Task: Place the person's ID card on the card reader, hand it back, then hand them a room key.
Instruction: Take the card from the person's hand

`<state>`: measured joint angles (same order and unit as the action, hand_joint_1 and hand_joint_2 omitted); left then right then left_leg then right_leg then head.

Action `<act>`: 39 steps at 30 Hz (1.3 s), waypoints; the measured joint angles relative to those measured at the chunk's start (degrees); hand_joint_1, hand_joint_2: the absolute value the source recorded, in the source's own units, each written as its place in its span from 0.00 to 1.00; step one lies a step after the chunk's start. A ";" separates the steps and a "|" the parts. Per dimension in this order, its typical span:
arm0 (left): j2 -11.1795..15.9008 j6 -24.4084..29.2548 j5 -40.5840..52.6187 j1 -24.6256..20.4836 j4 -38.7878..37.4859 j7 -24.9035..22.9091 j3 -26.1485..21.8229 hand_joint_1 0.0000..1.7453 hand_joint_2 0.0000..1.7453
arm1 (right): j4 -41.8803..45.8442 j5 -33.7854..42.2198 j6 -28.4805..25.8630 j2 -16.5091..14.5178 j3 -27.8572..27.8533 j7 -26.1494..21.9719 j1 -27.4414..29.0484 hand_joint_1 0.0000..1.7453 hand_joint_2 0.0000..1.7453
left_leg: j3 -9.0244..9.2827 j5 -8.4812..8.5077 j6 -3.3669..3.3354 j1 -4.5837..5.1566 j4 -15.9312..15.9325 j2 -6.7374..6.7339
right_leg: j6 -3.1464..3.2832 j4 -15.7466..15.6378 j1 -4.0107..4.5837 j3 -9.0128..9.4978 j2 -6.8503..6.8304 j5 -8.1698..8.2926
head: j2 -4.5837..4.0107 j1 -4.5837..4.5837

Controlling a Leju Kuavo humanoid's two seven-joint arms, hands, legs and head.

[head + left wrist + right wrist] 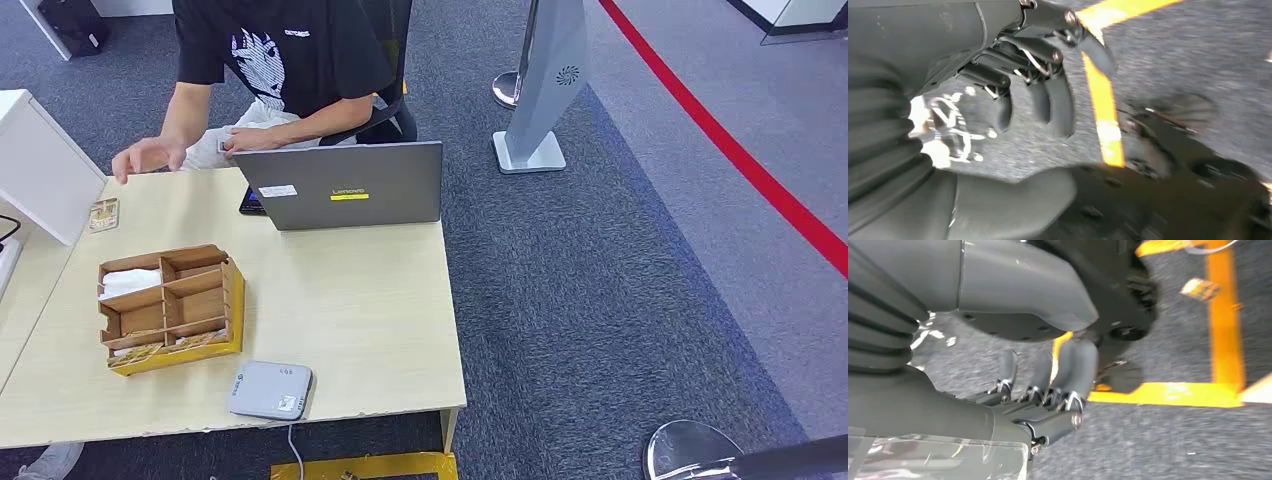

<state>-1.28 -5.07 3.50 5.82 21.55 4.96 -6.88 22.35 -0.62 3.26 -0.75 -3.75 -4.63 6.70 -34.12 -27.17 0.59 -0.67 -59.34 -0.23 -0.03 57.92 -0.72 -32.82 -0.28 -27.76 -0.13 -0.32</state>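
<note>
Nearest, the grey card reader (270, 390) sits at the table's (350, 320) near edge, while both hands, left (1013, 100) and right (1043, 390), hang loose-fingered, holding nothing.

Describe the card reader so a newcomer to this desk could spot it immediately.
Start at the light wooden desk where the person's grey laptop stands. Follow it to the near edge, just past the yellow-sided wooden organiser. The card reader lies there: a flat grey rounded pad with a cable running off the desk edge, unlike the compartmented box beside it.
</note>
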 joint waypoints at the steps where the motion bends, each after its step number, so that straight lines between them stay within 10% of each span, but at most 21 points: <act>1: -0.13 -0.41 0.27 -0.17 0.00 0.39 -0.58 0.00 1.00 | -0.02 -0.03 0.27 -0.07 -0.31 -0.39 -0.13 0.00 1.00 | 0.01 0.00 0.00 0.00 0.00 0.00 | 0.00 0.00 0.00 0.00 0.00 0.00 | 0.00 0.00; 39: -5.91 -25.18 4.10 -7.59 3.56 21.82 -53.46 0.00 1.00 | -4.80 6.97 15.90 -4.21 -38.56 -19.23 -7.99 0.00 1.00 | 0.02 0.00 0.00 0.00 -0.01 0.00 | 0.00 0.00 0.00 0.00 0.00 0.00 | 0.00 0.00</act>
<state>-7.19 -30.26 7.60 -1.77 25.11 26.78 -60.34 17.55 6.34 19.16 -4.97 -42.31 -23.86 -1.30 -34.10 -27.17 0.59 -0.67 -59.35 -0.22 -0.03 57.93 -0.72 -32.81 -0.27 -27.76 -0.13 -0.32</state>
